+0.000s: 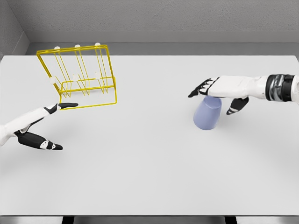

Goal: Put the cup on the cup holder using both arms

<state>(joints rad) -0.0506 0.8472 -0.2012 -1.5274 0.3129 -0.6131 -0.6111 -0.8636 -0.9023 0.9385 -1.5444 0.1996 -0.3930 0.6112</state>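
Both hands open | right hand (219,91) above cup (208,113) | left hand (39,123) beside cup holder (79,77)

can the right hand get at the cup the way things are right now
Probably yes. The right hand hovers open right over the cup, thumb on one side, fingers on the other, with nothing between them.

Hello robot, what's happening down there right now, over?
Right robot hand open over cup. Left robot hand open beside yellow cup holder. Nothing between them.
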